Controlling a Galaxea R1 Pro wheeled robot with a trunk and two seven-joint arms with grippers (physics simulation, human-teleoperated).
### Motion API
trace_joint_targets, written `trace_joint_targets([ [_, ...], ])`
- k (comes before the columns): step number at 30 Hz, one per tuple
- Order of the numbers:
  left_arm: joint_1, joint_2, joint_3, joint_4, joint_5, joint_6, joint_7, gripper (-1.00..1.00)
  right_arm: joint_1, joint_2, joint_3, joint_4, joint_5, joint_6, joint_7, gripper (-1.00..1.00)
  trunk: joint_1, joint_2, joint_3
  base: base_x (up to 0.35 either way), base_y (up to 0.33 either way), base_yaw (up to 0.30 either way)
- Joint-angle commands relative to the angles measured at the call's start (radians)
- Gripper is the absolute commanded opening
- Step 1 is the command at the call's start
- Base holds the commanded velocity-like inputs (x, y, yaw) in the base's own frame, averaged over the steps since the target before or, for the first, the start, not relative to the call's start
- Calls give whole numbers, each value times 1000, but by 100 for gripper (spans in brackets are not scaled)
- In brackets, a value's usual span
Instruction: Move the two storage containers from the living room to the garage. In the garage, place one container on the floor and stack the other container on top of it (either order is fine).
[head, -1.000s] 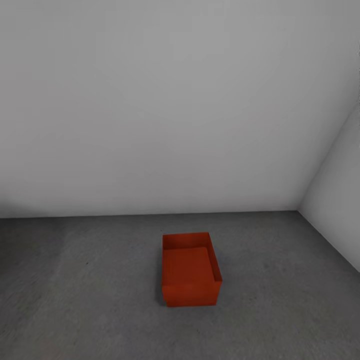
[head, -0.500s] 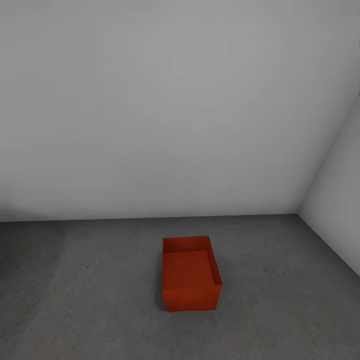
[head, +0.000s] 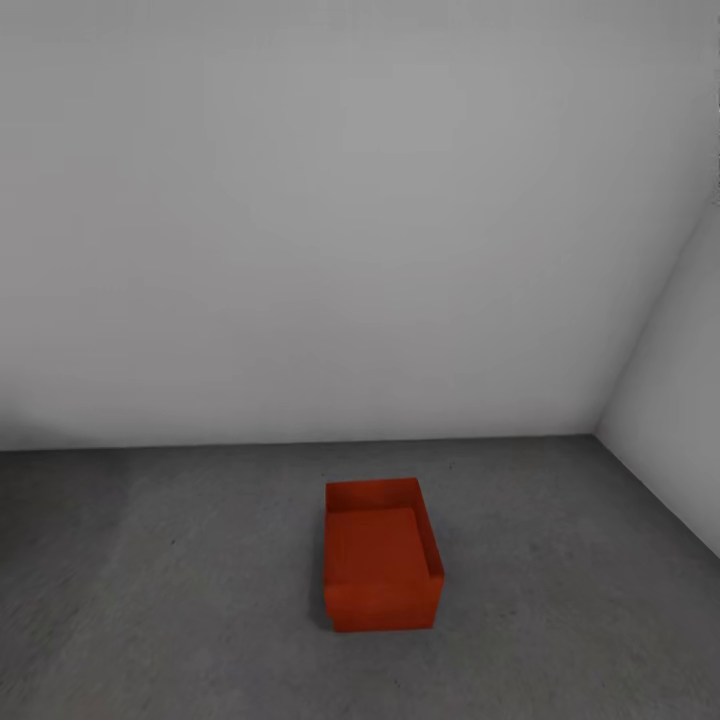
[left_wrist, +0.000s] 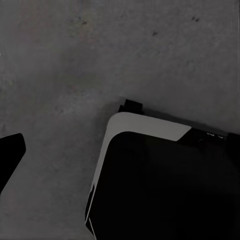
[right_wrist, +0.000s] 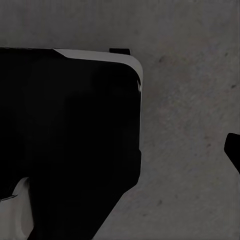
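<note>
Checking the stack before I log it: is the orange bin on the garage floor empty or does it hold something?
Cannot tell: the storage container shows only a plain orange surface inside, upright on the floor.

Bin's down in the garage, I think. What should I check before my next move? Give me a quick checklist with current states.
1. Container resting on the grey concrete floor: ok.
2. Container upright, opening facing up: ok.
3. Container standing apart from the back wall and the side wall: ok.
4. Second one stacked on it: cannot tell; a raised orange surface shows inside, but no separate rim is plain.
</note>
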Motion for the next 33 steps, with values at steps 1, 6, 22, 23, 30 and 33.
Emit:
trace_joint_targets([
  [1, -1, 0, -1, -1, 3, 3, 2, 100, -1, 0, 4, 3, -1, -6, -3, 100, 0, -1, 0, 0, 0, 0],
  [6, -1, 1, -2, -2, 2, 2, 2, 100, -1, 1, 5, 3, -1, -4, -3, 100, 0, -1, 8, 0, 0, 0],
  [22, -1, 1, -2, -2, 5, 1, 2, 100, -1, -2, 9, 2, 44, 5, -3, 100, 0, -1, 34, 0, 0, 2],
  [23, -1, 1, -2, -2, 5, 1, 2, 100, -1, -2, 9, 2, 52, 5, -3, 100, 0, -1, 35, 0, 0, 43],
  [30, -1, 0, -2, -2, 5, 1, 2, 100, -1, -1, 9, 2, 104, 8, -3, 100, 0, -1, 46, 0, 0, 64],
  [33, -1, 1, -2, -2, 4, 1, 2, 100, -1, 0, 9, 2, 108, 8, -3, 100, 0, -1, 50, 0, 0, 75],
])
